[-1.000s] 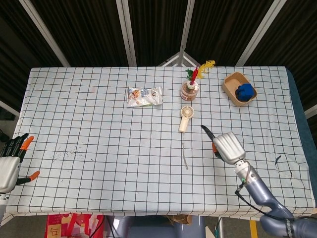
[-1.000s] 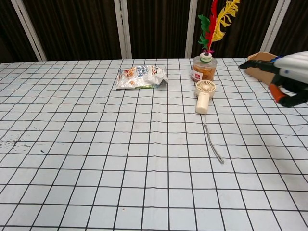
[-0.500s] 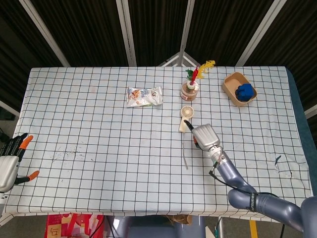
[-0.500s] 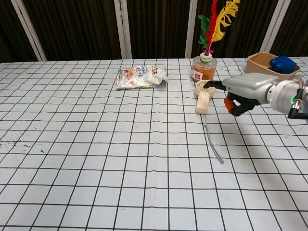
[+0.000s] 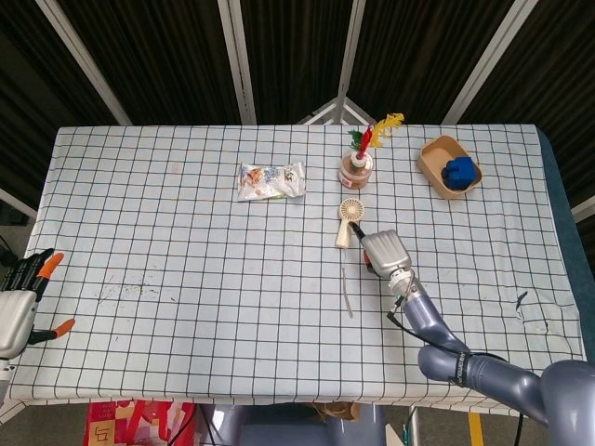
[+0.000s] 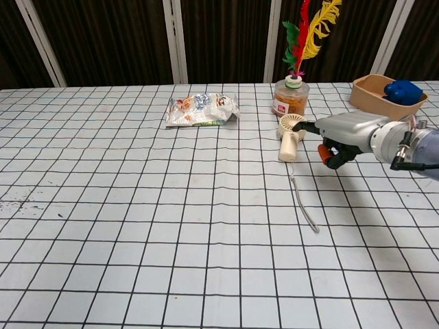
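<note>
While the right hand [image 5: 383, 251] hovers low over the checked tablecloth [image 5: 167, 232], its dark fingertip [image 6: 306, 127] reaches to the right edge of the small cream handheld fan [image 5: 348, 221]; from these views I cannot tell whether it actually touches. Its other fingers are curled partly under the palm with the orange-tipped ones pointing down, and nothing is held in them. The fan lies flat near the middle of the table, round head toward the far side and handle toward the near side, with its thin wrist cord [image 5: 347, 292] trailing nearer across the cloth.

Just beyond the fan stands a short jar [image 6: 290, 98] with red, green and yellow feathers [image 6: 310, 29] rising from its lid. A crumpled snack packet [image 5: 271, 180] lies to the left of the jar, well apart from the fan. At the far right sits a tan tray [image 5: 434, 169] holding a blue object [image 5: 459, 171].

The left hand [image 5: 20, 302] shows only in the head view, at the near left edge of the table, its fingers above the cloth. Its fingers are spread apart and hold nothing.
</note>
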`<state>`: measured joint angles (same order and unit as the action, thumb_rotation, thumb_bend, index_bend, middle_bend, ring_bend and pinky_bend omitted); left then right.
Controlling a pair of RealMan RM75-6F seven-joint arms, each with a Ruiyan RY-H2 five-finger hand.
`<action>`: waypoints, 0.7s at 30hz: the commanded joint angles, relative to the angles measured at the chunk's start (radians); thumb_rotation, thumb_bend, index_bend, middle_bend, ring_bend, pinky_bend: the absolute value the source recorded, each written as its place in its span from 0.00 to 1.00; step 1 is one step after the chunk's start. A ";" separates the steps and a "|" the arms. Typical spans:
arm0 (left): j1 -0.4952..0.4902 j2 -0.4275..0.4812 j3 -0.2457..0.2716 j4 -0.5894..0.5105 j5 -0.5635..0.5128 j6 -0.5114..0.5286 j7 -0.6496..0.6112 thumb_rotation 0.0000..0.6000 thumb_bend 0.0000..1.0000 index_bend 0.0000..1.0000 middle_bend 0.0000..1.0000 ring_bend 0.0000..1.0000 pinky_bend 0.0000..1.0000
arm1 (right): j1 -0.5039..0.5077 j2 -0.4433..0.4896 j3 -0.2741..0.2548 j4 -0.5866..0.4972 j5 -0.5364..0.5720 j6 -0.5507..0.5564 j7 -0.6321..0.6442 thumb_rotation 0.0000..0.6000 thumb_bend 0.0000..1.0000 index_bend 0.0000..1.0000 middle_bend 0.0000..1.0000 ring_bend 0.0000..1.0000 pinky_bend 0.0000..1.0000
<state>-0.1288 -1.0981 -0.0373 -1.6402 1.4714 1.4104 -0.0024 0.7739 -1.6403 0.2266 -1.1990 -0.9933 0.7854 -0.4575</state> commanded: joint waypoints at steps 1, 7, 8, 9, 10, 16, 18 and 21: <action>0.000 -0.001 0.001 -0.001 0.001 0.000 0.001 1.00 0.03 0.00 0.00 0.00 0.00 | 0.004 0.001 -0.004 0.003 0.001 0.004 0.001 1.00 0.81 0.00 0.81 0.86 0.83; -0.001 0.002 0.001 -0.006 -0.006 -0.007 -0.005 1.00 0.03 0.00 0.00 0.00 0.00 | 0.008 0.000 -0.008 0.012 0.016 0.007 0.006 1.00 0.81 0.00 0.81 0.86 0.83; -0.002 0.002 0.000 -0.005 -0.006 -0.006 -0.005 1.00 0.03 0.00 0.00 0.00 0.00 | 0.008 -0.001 -0.011 0.017 0.023 0.004 0.006 1.00 0.81 0.00 0.81 0.86 0.83; -0.002 0.001 0.000 -0.005 -0.005 -0.005 -0.006 1.00 0.03 0.00 0.00 0.00 0.00 | 0.008 -0.002 -0.013 0.019 0.027 0.003 0.006 1.00 0.81 0.00 0.81 0.86 0.83; -0.002 0.001 0.000 -0.005 -0.005 -0.005 -0.006 1.00 0.03 0.00 0.00 0.00 0.00 | 0.009 -0.002 -0.014 0.020 0.028 0.003 0.006 1.00 0.81 0.00 0.81 0.86 0.83; -0.002 0.001 0.000 -0.005 -0.004 -0.004 -0.004 1.00 0.03 0.00 0.00 0.00 0.00 | 0.011 -0.007 -0.024 0.024 0.036 0.005 0.008 1.00 0.81 0.00 0.81 0.86 0.83; -0.003 0.001 0.000 -0.005 -0.004 -0.004 -0.004 1.00 0.03 0.00 0.00 0.00 0.00 | 0.013 -0.010 -0.024 0.024 0.037 0.008 0.009 1.00 0.81 0.00 0.81 0.86 0.83; -0.002 0.000 0.001 -0.004 -0.003 -0.004 -0.003 1.00 0.03 0.00 0.00 0.00 0.00 | 0.018 -0.015 -0.019 0.025 0.043 0.014 0.014 1.00 0.81 0.00 0.81 0.86 0.83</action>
<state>-0.1311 -1.0983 -0.0360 -1.6446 1.4679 1.4069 -0.0053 0.7906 -1.6541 0.2069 -1.1740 -0.9517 0.7986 -0.4438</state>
